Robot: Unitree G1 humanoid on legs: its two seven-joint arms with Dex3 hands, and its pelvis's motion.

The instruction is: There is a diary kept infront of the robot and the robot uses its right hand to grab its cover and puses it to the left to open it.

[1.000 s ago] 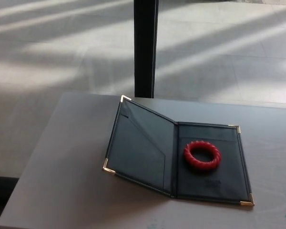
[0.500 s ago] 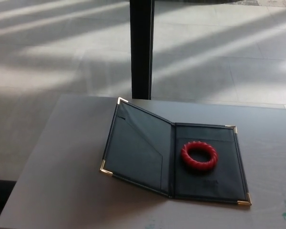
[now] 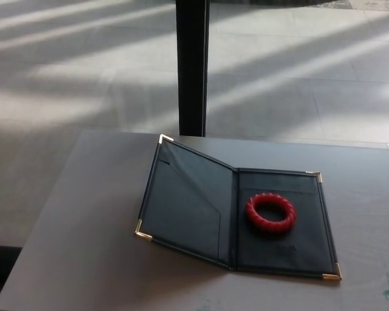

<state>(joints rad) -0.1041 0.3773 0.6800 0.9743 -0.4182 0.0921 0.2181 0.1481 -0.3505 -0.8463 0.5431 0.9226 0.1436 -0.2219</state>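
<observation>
Diary [image 3: 201, 207] lies open, red ring [image 3: 270, 213] inside.

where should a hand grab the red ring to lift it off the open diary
Pinch the red ring from above, one finger in its hole and the thumb outside its near rim. It lies flat on the diary's right panel, so its sides offer little to grip.
</observation>
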